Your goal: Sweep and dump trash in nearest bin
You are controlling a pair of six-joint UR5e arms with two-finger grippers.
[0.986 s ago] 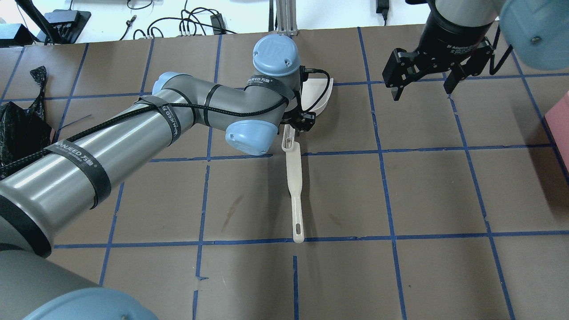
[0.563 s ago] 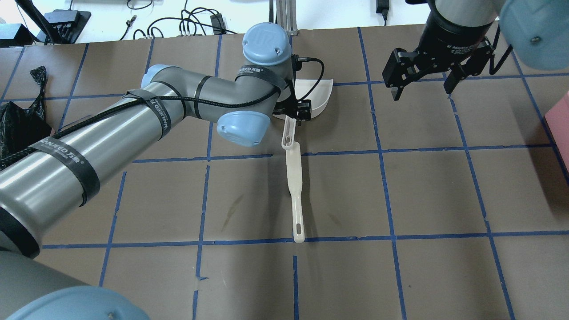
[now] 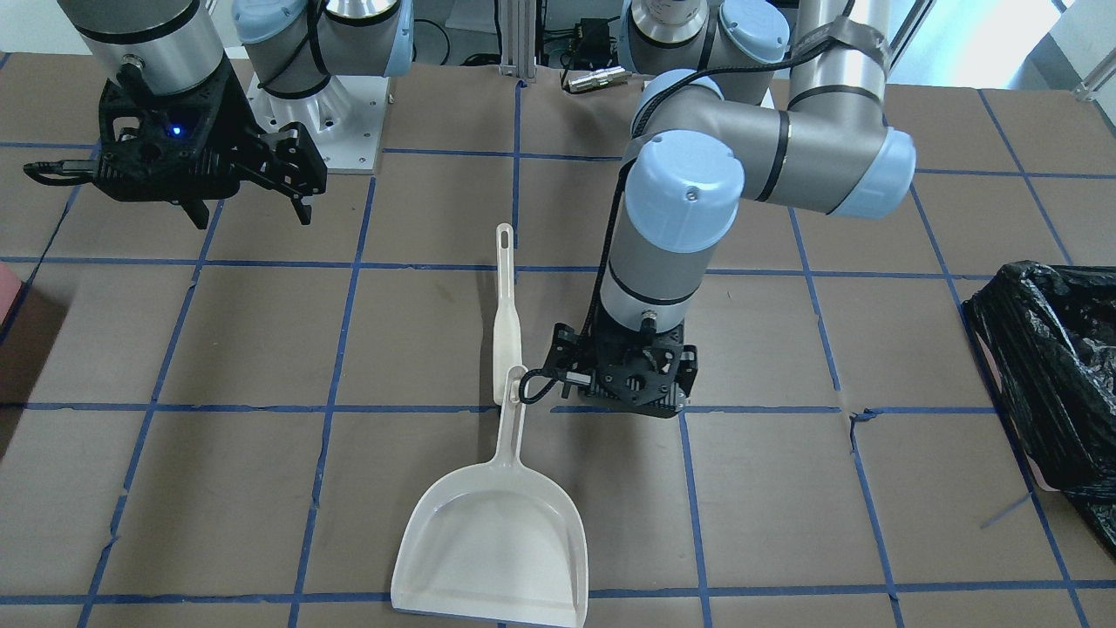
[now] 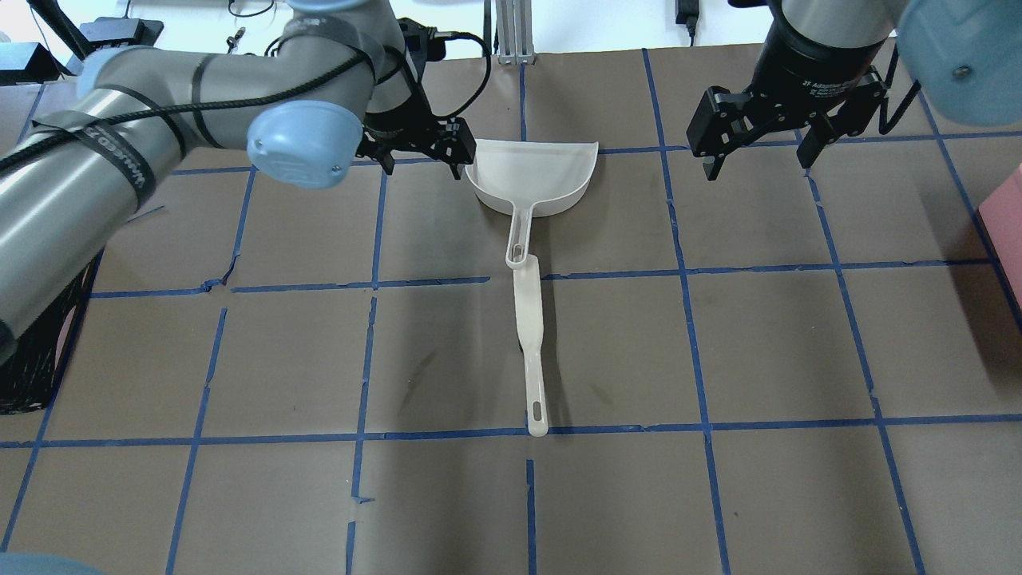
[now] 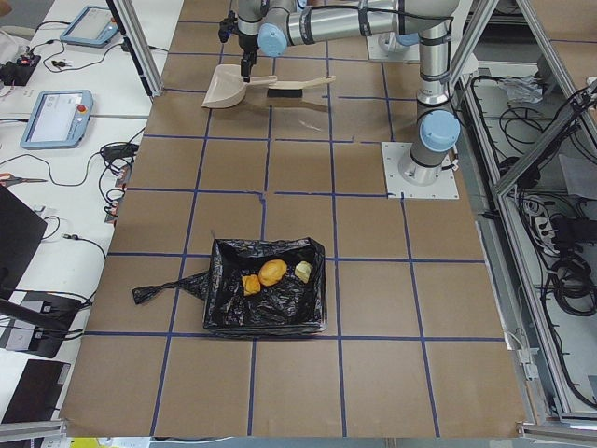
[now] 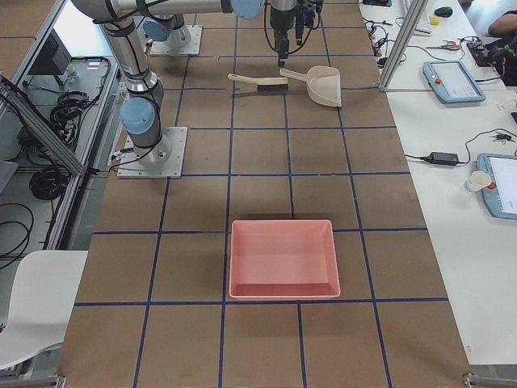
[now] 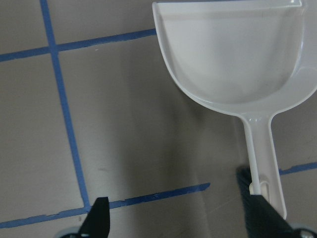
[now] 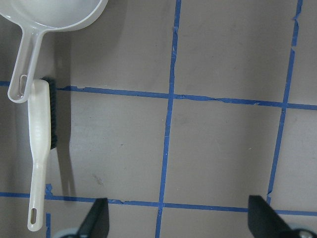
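The trash lies inside the bin, a container lined with a black bag: a tan lump with two smaller chunks beside it. The white dustpan lies flat on the table, empty, its handle touching the white brush. My left gripper is open just left of the pan, holding nothing. In the left wrist view the dustpan is at the upper right. My right gripper hangs open to the right of the pan, also empty.
A pink tray sits toward the table's right end. The bin is at the table's left end, far from the dustpan. Cables and devices lie beyond the far table edge.
My left arm has swung left, from the dustpan's handle to beside its pan. The pan, flat one second ago, still lies flat. The right arm has not moved.
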